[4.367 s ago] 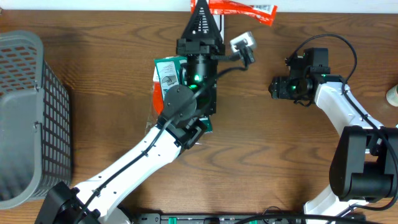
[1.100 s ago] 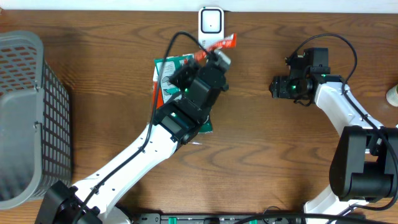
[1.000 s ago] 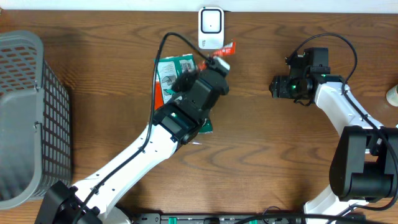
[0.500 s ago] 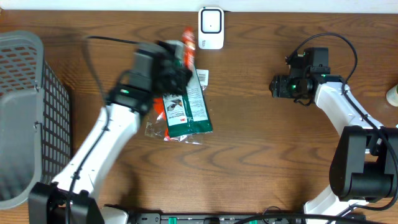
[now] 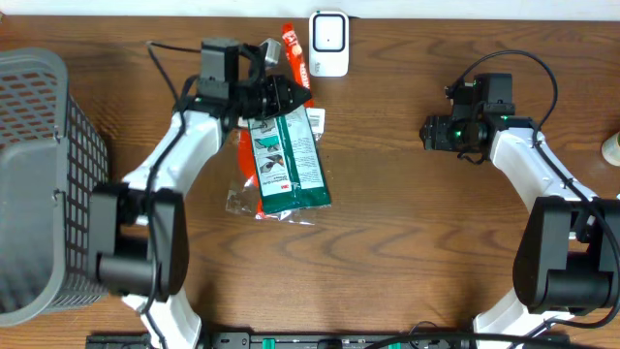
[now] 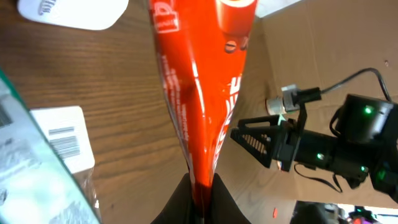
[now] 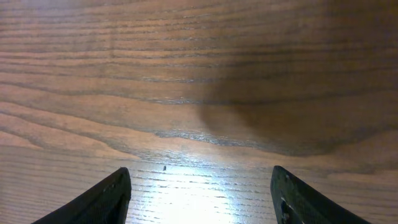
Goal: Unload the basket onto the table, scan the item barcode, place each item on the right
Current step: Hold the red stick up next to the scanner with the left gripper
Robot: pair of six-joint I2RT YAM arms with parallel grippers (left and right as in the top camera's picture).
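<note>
The item, a long red packet [image 5: 293,56], is pinched at one end by my shut left gripper [image 5: 295,92]. It points toward the table's far edge, just left of the white scanner [image 5: 329,44]. In the left wrist view the red packet [image 6: 205,93] rises from between the closed fingers of the left gripper [image 6: 200,208], and a corner of the scanner [image 6: 71,12] shows at top left. No barcode shows on the red packet. My right gripper [image 5: 428,134] hangs open at the right, and in its wrist view the right gripper [image 7: 202,193] holds nothing over bare wood.
A green packet [image 5: 286,160] lies flat below my left gripper on clear wrappers, its white barcode tag [image 6: 65,140] beside the red packet. A grey mesh basket [image 5: 39,174] fills the left edge. A pale object [image 5: 612,147] sits at the right edge.
My left arm has swung back and turned, carrying the red packet from the scanner's right side to its left. The green packet is now uncovered. The right arm has not moved.
</note>
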